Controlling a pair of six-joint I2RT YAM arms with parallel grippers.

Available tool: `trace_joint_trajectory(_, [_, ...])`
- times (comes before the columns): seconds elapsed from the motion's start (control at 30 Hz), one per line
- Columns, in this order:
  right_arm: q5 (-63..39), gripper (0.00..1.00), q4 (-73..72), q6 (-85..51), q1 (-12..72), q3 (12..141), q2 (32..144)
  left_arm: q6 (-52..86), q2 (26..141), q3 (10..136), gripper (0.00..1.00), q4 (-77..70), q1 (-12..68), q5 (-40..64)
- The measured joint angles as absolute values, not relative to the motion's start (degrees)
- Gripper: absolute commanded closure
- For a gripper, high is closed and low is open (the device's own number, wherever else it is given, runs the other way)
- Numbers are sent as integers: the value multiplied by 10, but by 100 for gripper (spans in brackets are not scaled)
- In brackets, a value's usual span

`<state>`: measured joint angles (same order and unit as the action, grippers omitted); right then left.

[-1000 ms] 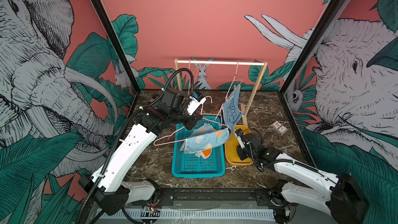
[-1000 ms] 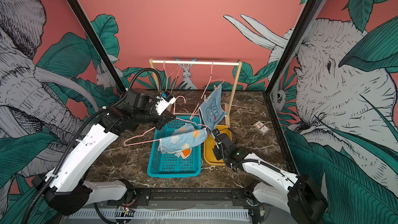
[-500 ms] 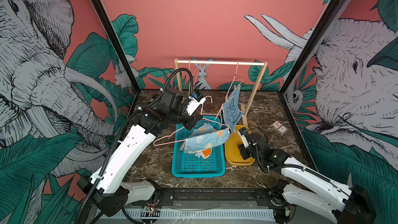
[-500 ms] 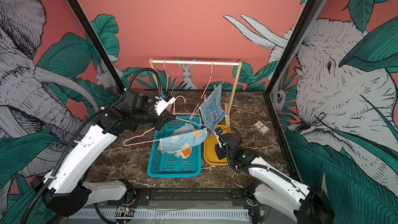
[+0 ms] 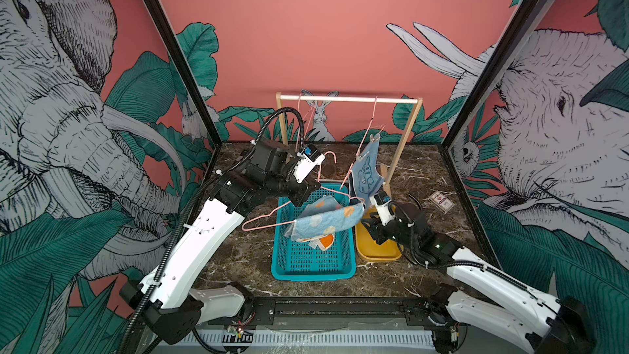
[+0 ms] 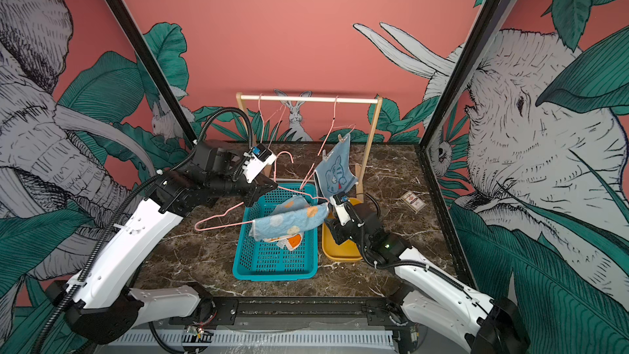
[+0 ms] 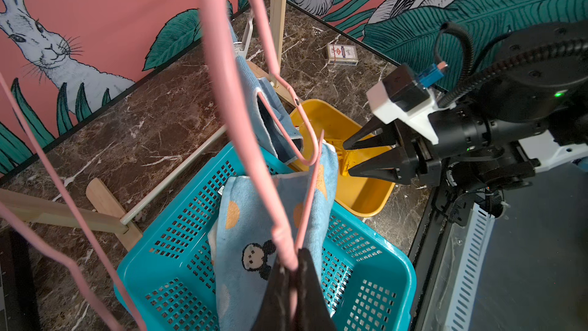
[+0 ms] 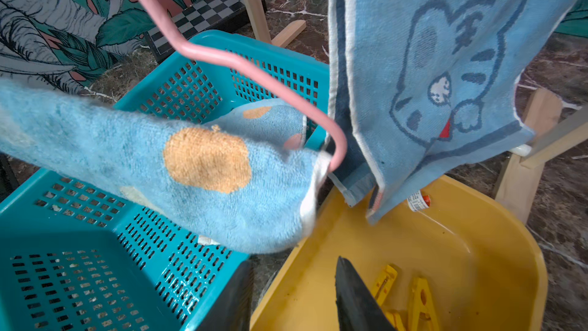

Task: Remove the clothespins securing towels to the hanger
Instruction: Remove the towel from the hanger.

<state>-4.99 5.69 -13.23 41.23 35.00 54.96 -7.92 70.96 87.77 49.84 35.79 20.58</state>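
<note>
My left gripper (image 7: 294, 261) is shut on the wire of a pink hanger (image 5: 265, 224), which it holds tilted over the teal basket (image 5: 313, 267). A light blue towel with orange spots (image 5: 326, 221) drapes over that hanger. My right gripper (image 8: 289, 281) is open and holds nothing, well above the yellow tray (image 8: 477, 249), where yellow clothespins (image 8: 420, 300) lie. A blue towel with a tiger figure (image 5: 366, 175) hangs from a second hanger on the rack, pegged by a tan clothespin (image 5: 374, 137). A white and orange towel (image 5: 323, 241) lies in the basket.
The wooden rack (image 6: 306, 98) stands at the back, with another bare pink hanger on its left end. A small card pack (image 6: 413, 201) lies on the marble at the right. The tiger towel's lower edge hangs just above the tray's far end.
My right gripper's jaws have opened wider over the yellow tray and the gripper has risen and turned. The left arm and its hanger have stayed in place.
</note>
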Motion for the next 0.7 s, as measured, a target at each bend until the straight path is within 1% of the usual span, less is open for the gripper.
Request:
trace_joint_trajectory(0.1, [-56, 61, 47, -130, 412, 364, 579, -79, 708, 878, 100, 498, 358, 206])
trace_joint_trajectory(0.17, [-61, 65, 40, -128, 412, 368, 588, -78, 707, 878, 100, 498, 358, 206])
trace_joint_trajectory(0.33, [-71, 84, 35, -125, 412, 378, 592, -76, 705, 878, 100, 498, 358, 205])
trace_joint_trajectory(0.4, [-74, 90, 36, -124, 412, 381, 590, -76, 705, 878, 100, 498, 358, 205])
trace_joint_trajectory(0.5, [-78, 97, 41, -123, 412, 381, 579, -75, 705, 877, 100, 495, 358, 205])
trace_joint_trajectory(0.57, [-80, 100, 46, -121, 412, 382, 569, -74, 705, 877, 100, 493, 358, 205])
trace_joint_trajectory(0.7, [-87, 100, 64, -120, 412, 386, 552, -73, 705, 877, 100, 492, 358, 203])
